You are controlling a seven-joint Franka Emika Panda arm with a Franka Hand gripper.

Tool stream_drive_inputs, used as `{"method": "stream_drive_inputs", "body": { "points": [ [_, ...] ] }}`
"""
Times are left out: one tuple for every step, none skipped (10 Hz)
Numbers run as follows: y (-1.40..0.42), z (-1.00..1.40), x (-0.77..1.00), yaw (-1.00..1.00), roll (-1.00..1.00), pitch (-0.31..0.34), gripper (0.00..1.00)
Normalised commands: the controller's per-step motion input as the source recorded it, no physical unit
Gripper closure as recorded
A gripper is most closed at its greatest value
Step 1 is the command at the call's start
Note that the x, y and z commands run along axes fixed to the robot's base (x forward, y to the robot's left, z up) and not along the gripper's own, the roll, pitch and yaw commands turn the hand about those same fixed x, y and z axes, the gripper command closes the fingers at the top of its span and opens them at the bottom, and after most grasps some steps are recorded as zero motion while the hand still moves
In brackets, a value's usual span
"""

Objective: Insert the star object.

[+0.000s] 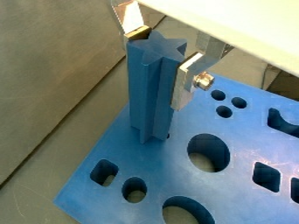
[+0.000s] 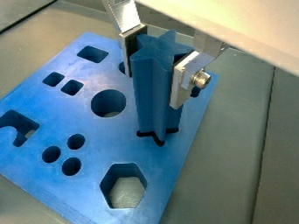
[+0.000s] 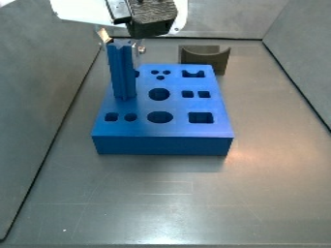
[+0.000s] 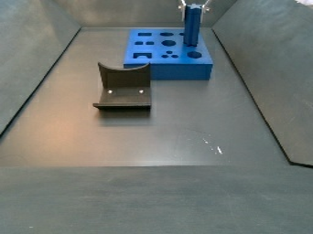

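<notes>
The star object (image 1: pixel 152 96), a slim bright blue ridged peg, stands upright with its lower end just over the star-shaped hole of the wide blue block (image 1: pixel 122 157). It shows in the other wrist view (image 2: pixel 155 96) and in both side views (image 3: pixel 119 70) (image 4: pixel 192 26). My gripper (image 1: pixel 160 68) (image 2: pixel 156 79) is above the block at the peg's upper end. Its silver fingers (image 2: pixel 184 79) press against opposite sides of the peg, shut on it. The gripper also shows in both side views (image 3: pixel 123 37) (image 4: pixel 193 5).
The blue block (image 3: pixel 162 138) (image 4: pixel 171 69) has several other shaped holes: round, square and hexagonal (image 2: pixel 121 187). A dark grey-brown curved piece (image 3: pixel 203 56) (image 4: pixel 123 89) lies on the floor apart from the block. Grey walls enclose the floor.
</notes>
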Motion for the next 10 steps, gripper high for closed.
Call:
{"method": "stream_drive_inputs", "body": {
  "points": [
    [0.00, -0.35, -0.15, 0.19, 0.18, -0.026, 1.00],
    [0.00, -0.40, 0.00, 0.23, 0.17, 0.000, 1.00],
    [0.00, -0.42, 0.09, 0.11, 0.15, 0.007, 1.00],
    [0.00, -0.49, 0.15, 0.00, 0.11, 0.016, 1.00],
    [-0.03, -0.61, 0.23, 0.00, 0.08, 0.019, 1.00],
    [0.00, -0.66, 0.27, 0.00, 0.10, 0.040, 1.00],
    [0.00, -0.67, 0.13, -0.04, 0.15, 0.044, 1.00],
    [0.00, -0.76, 0.05, -0.07, 0.14, 0.000, 1.00],
    [0.00, -0.81, 0.00, -0.08, 0.10, -0.007, 1.00],
    [0.00, -0.77, 0.00, -0.08, 0.04, -0.057, 1.00]
  ]
}}
